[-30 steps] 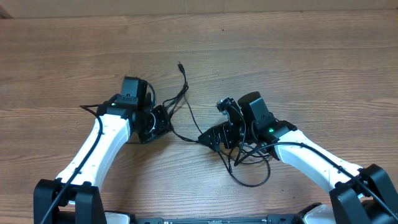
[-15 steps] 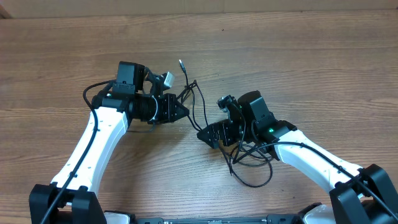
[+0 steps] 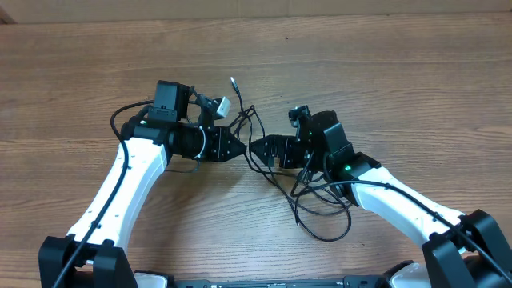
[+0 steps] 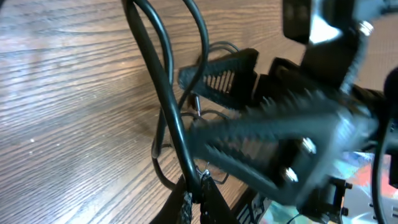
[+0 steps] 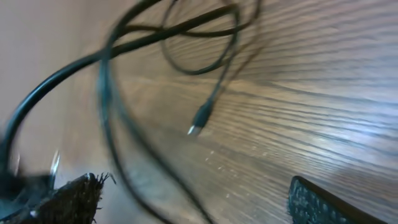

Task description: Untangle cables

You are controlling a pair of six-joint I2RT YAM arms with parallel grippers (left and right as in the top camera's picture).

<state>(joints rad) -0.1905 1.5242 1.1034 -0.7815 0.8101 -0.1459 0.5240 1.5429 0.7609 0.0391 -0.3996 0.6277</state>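
Note:
The cables are thin black cords bunched between my two grippers, with one plug end lying toward the back. My left gripper points right and is shut on one cable, which rises from its jaws. My right gripper points left, facing it closely, with its fingers wide open. A blurred cable strand runs between them. A silvery-tipped plug lies on the wood beyond.
More cable loops lie on the wooden table under and in front of the right arm. The left arm's own thicker black cable arcs beside its wrist. My two grippers are almost touching.
My left gripper has swung up and to the right with the cable in it. My right gripper has moved toward the back until it faces the left gripper closely.

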